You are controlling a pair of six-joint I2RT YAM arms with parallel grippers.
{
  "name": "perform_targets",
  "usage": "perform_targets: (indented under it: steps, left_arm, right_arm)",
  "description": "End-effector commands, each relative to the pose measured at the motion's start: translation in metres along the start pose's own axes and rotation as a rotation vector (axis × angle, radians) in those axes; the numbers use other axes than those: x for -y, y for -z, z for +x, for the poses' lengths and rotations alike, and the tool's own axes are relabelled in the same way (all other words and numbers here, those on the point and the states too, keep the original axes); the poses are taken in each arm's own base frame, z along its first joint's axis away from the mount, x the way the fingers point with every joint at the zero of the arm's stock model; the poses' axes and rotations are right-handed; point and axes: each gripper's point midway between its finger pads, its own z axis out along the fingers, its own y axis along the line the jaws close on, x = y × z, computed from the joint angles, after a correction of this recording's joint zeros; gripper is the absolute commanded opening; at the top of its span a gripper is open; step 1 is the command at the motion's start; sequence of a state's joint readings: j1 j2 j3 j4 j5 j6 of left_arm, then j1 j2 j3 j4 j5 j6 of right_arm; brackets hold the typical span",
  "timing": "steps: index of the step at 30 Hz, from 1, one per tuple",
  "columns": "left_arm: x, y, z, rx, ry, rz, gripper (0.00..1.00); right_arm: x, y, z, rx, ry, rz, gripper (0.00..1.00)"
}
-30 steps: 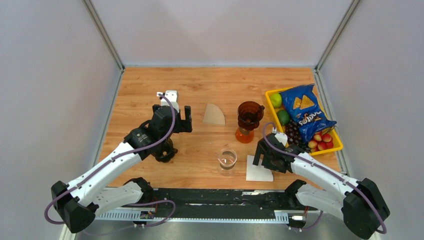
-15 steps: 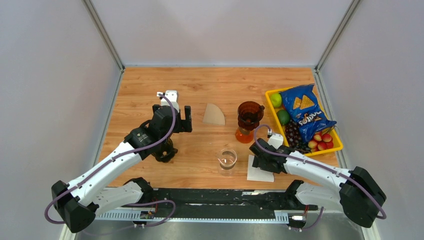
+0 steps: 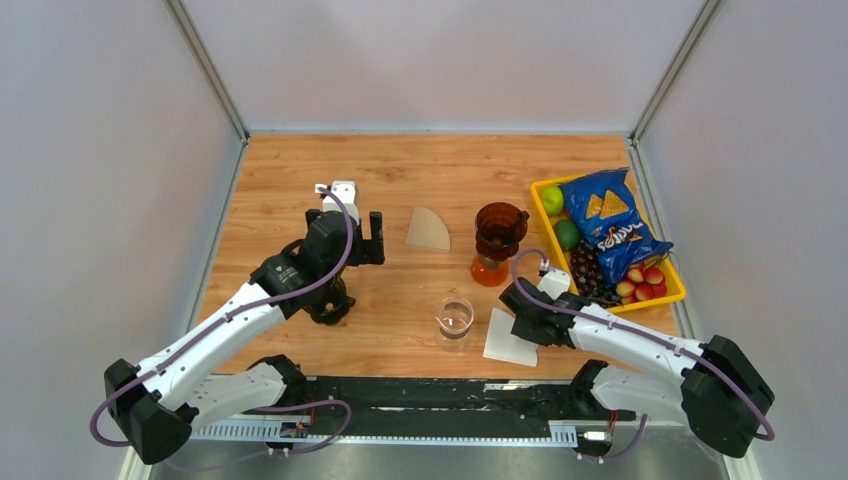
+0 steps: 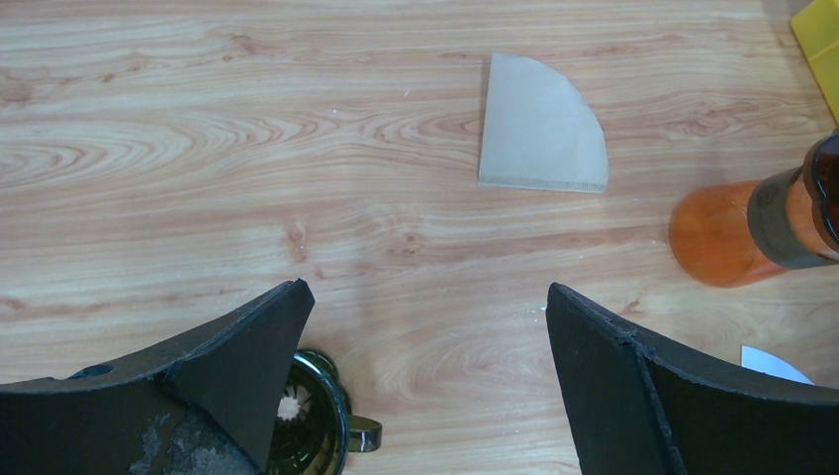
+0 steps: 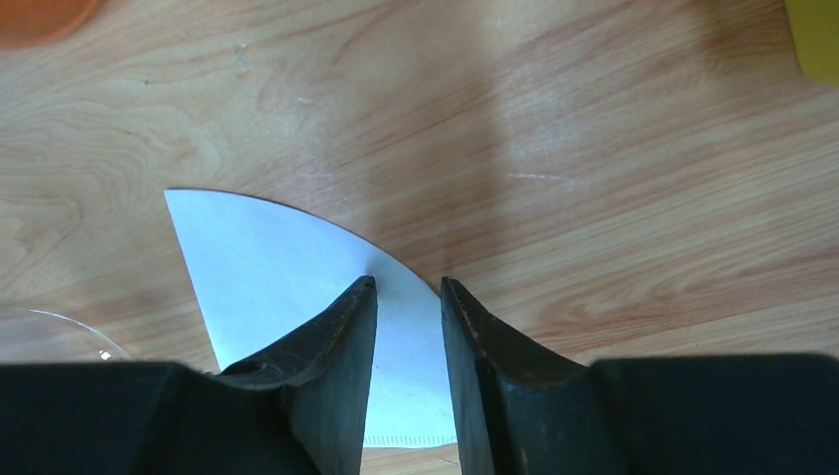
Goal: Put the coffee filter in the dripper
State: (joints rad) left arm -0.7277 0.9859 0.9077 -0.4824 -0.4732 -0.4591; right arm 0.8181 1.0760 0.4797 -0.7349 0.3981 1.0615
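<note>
Filter paper (image 5: 287, 277), white, seemingly thin and floppy, lies flat on the counter (image 5: 594, 148) beside the glass (image 3: 454, 317), near the dripper (image 3: 498, 240). Right fingers (image 5: 336, 346) stand narrow astride its curved edge, grip uncertain; left fingers (image 4: 247, 346) gape wide, empty. Pinch that edge lightly: it likely creases and slides.

The top camera overlooks the whole table (image 3: 400, 170); each wrist camera faces its wood closely.

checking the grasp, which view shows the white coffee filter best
The right wrist view: the white coffee filter fills much of the frame, its curved edge between the fingers of the right hand. The top view shows it small, partly under the right arm. The left wrist view catches only a corner.
</note>
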Motion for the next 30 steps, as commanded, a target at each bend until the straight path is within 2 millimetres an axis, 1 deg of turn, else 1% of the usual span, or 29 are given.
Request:
perform_targets:
  steps: [1,4,7,10,12,15,18,20,22,26,28,30]
  left_arm:
    - [0.0,0.0,-0.008,0.015,0.017,-0.006,1.0]
    - [0.0,0.0,-0.006,0.007,0.019,-0.006,1.0]
    - [0.001,0.0,-0.003,-0.001,0.023,-0.001,1.0]
    - [0.002,0.001,0.0,-0.013,0.026,0.004,1.0]
    - [0.002,0.001,0.001,-0.018,0.03,0.005,1.0]
    - [0.0,0.002,0.001,-0.015,0.035,0.001,1.0]
    - [-0.001,0.003,0.001,-0.011,0.036,-0.005,1.0]
    - [-0.002,0.003,0.001,-0.011,0.036,-0.013,1.0]
    - [-0.004,0.002,0.002,-0.015,0.034,-0.025,1.0]
    - [-0.005,0.002,0.001,-0.017,0.033,-0.031,1.0]
    - [-0.005,0.002,0.001,-0.019,0.031,-0.033,1.0]
    - [-0.005,0.002,0.001,-0.019,0.031,-0.036,1.0]
  right_arm:
    - [0.0,-0.008,0.021,-0.077,-0.005,0.005,0.41]
    - [-0.005,-0.004,0.019,-0.084,0.027,-0.025,0.46]
    - [-0.018,0.007,0.016,-0.093,0.099,-0.109,0.5]
    - [-0.028,0.017,0.019,-0.124,0.155,-0.186,0.57]
    - [-0.027,0.018,0.025,-0.14,0.17,-0.192,0.6]
    - [-0.02,0.013,0.031,-0.133,0.184,-0.155,0.67]
    - [-0.019,0.009,0.036,-0.108,0.214,-0.115,0.68]
    - [-0.017,0.007,0.04,-0.089,0.237,-0.074,0.67]
    - [-0.011,0.003,0.044,-0.074,0.262,-0.016,0.64]
    - [-0.002,-0.003,0.05,-0.084,0.258,0.055,0.47]
    - [-0.003,-0.003,0.049,-0.079,0.256,0.055,0.4]
    - [-0.009,0.0,0.045,-0.061,0.243,0.033,0.32]
